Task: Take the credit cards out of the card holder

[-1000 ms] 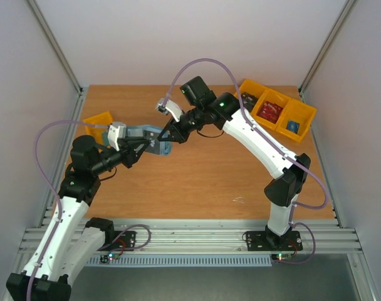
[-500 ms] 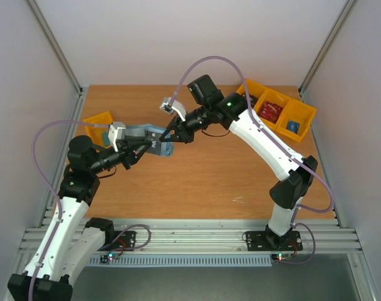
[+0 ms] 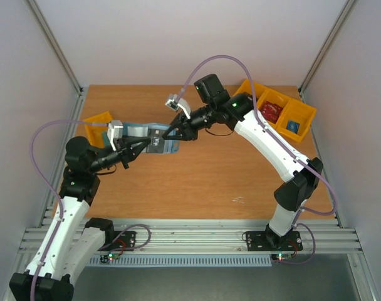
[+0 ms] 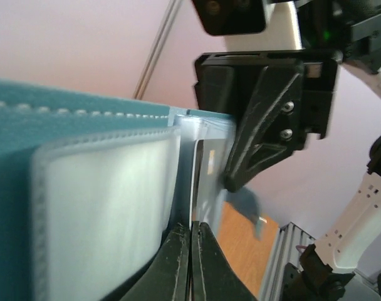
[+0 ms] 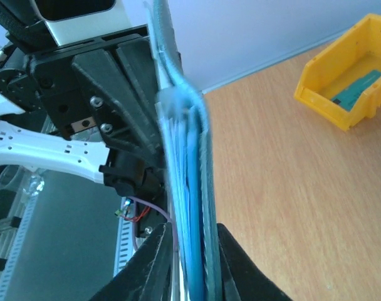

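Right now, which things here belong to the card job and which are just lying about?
Job: teal card holder, left pincer, right pincer, the left shut on it, the right slightly open around it.
Lying about: small yellow bin, three-part yellow bin, red object and blue item inside it.

White letters on a dark card [image 3: 155, 143] in the top view, turned sideways. Looks like "VIP", but too small to be sure. Sits right at the edge of the teal card holder [image 3: 135, 130]. Nothing clear enough to read in the two wrist views: all too close and blurry. Nothing clear enough to read on the yellow bins [image 3: 305, 111].
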{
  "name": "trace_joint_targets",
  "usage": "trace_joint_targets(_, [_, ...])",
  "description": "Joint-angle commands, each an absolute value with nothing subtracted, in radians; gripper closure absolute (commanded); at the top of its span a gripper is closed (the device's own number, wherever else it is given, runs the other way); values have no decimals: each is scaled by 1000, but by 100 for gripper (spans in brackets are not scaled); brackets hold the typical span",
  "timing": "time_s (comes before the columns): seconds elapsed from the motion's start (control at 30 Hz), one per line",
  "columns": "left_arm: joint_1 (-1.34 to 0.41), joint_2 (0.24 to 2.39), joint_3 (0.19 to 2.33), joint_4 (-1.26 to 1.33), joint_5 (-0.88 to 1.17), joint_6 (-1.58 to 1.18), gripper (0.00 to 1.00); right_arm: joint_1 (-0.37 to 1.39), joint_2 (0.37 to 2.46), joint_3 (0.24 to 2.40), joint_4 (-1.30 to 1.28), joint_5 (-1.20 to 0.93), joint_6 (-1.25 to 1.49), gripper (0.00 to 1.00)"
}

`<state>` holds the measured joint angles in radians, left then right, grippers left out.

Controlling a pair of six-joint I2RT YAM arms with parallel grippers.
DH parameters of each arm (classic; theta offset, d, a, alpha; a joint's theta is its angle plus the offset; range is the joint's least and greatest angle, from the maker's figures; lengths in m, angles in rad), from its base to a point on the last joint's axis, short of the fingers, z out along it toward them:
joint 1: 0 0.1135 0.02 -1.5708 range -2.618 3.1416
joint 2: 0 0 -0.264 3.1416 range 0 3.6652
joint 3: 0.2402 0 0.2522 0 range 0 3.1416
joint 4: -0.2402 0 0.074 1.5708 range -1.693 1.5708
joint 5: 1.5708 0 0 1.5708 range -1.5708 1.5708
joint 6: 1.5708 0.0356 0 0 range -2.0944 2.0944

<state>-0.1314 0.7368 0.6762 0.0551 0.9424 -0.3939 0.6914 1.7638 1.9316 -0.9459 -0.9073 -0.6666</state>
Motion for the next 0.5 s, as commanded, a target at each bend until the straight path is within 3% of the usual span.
trace_joint_targets(0.0, [-156,706,685,143,964,-429,100,701,1742,1866,-798,-1015,-610,76])
trace_joint_targets(0.1, [-155,696,680,133,890,-436,100,692,1737,1838,-781,-1056,-591,63])
trace_joint_targets(0.23, [-155,693,674,154,848,-448,100,690,1744,1821,-779,-1068,-575,61])
trace_joint_targets(0.37, [-154,688,674,137,833,-449,100,662,1728,1780,-736,-1106,-542,66])
trace_joint_targets(0.47, [-152,683,671,132,838,-443,100,642,1715,1759,-721,-1108,-534,82])
